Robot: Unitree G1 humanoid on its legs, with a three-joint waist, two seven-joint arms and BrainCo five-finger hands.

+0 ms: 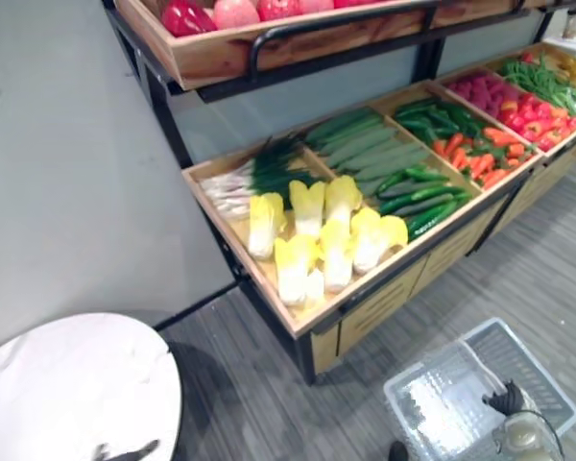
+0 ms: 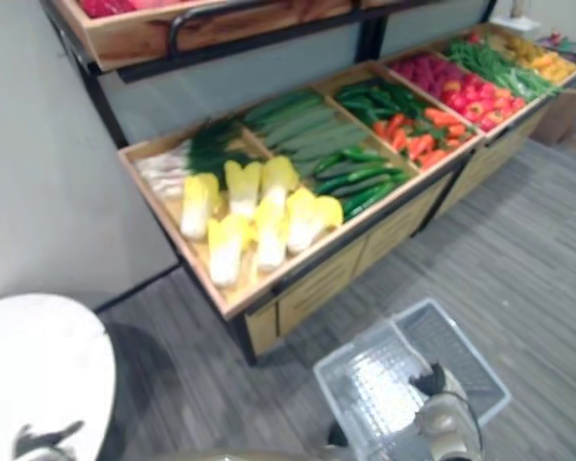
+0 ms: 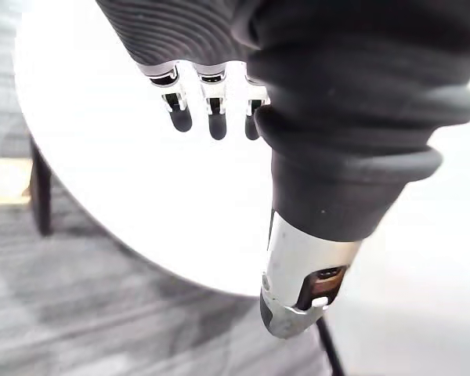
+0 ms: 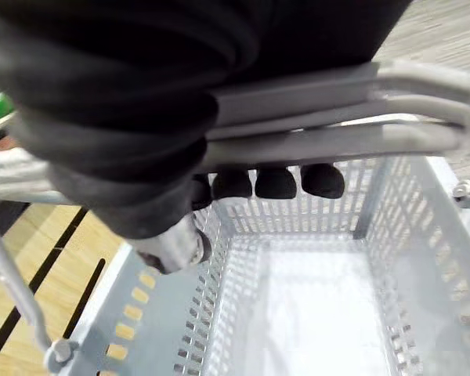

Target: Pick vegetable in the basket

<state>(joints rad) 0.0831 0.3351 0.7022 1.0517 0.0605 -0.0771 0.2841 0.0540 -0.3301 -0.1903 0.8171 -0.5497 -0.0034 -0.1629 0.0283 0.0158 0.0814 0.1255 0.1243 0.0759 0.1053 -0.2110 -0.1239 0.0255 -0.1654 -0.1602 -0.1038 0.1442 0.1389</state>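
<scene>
Grey basket (image 1: 442,389) in right hand (image 4: 276,182)

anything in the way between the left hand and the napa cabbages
Nothing visible does. The left hand hangs open above the white round table; the napa cabbages lie uncovered in the nearest compartment of the wooden shelf. The right hand grips the basket handle.

The basket (image 1: 440,353) is before the shelf (image 1: 384,288), the table (image 1: 77,384) to its left
</scene>
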